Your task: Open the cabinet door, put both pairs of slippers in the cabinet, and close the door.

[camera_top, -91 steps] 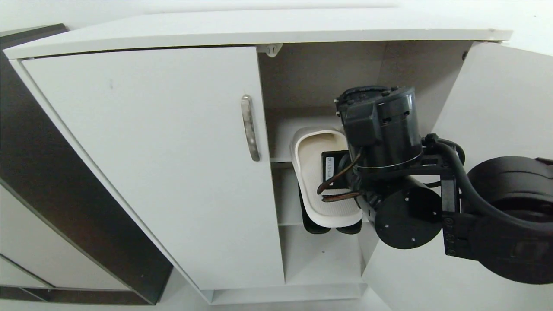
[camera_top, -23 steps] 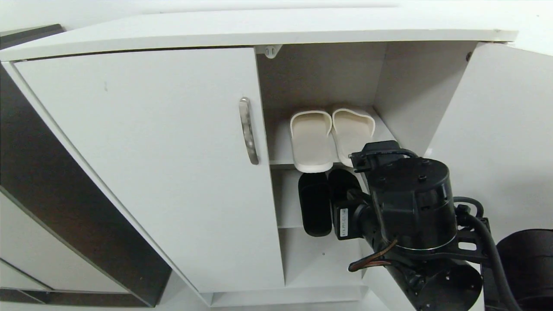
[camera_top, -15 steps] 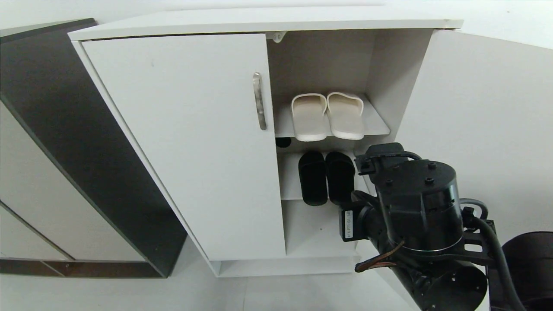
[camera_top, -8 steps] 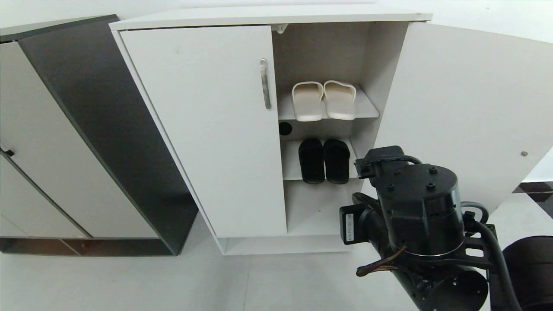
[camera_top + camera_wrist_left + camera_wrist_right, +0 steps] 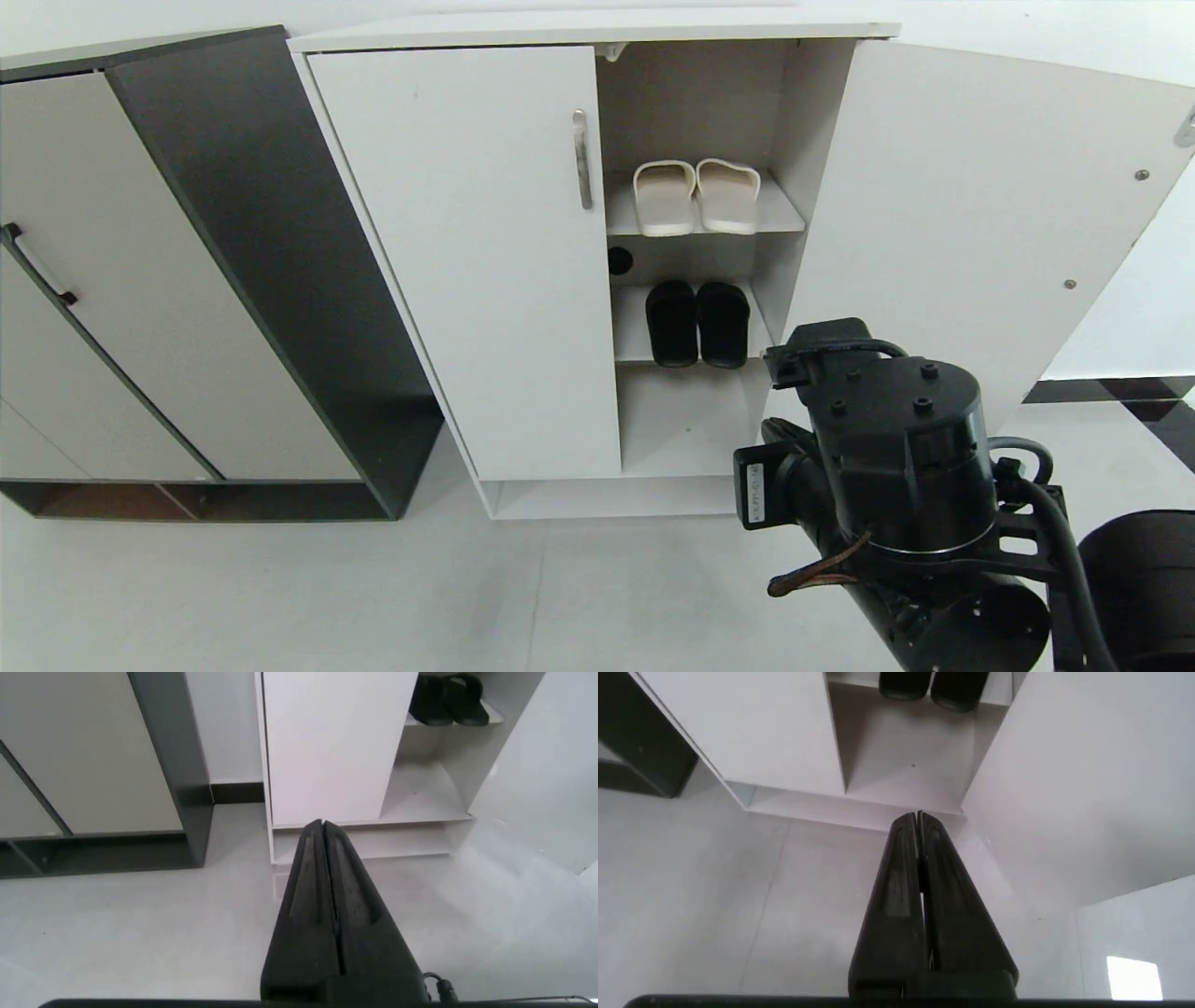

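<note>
Both pairs lie inside the cabinet (image 5: 560, 26): white slippers (image 5: 695, 196) on the upper shelf, black slippers (image 5: 697, 323) at 6 o'clock below them. The door (image 5: 962, 215) at 3 o'clock stands wide open, so only closing remains. The left end effector (image 5: 323, 826) and right end effector (image 5: 919, 818) are pressed fully closed and hold nothing, probably free for pushing it.

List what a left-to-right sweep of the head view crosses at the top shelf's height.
dark cabinet → closed door → handle → white slippers → open door
</note>
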